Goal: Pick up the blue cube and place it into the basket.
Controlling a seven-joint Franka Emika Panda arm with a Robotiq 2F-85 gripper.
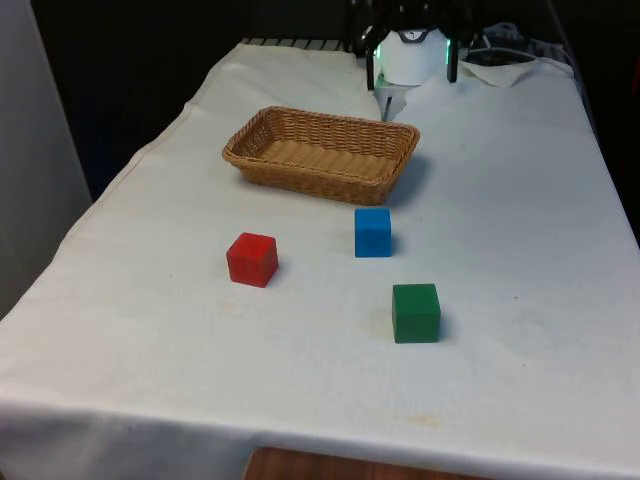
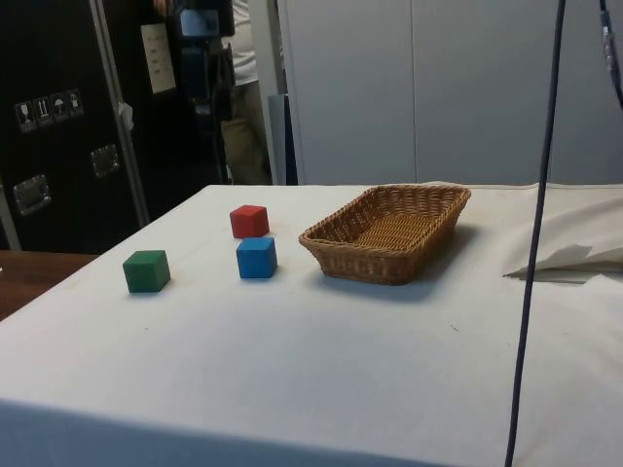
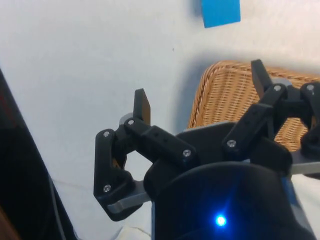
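The blue cube (image 1: 373,232) sits on the white cloth just in front of the wicker basket (image 1: 320,150), a short gap between them. From the side, the blue cube (image 2: 256,257) stands beside the near end of the basket (image 2: 389,232). My gripper (image 1: 411,78) hangs high above the table near the basket's front right corner, well away from the cube. In the wrist view the gripper (image 3: 200,87) is open with nothing between its fingers; below it lie the basket's rim (image 3: 225,95) and, farther off, the blue cube (image 3: 220,12).
A red cube (image 1: 252,259) and a green cube (image 1: 415,312) stand nearer the table's front edge. A person (image 2: 243,88) stands behind the table in the side view. A dark cable (image 2: 535,233) hangs down, and crumpled cloth (image 2: 574,258) lies past the basket.
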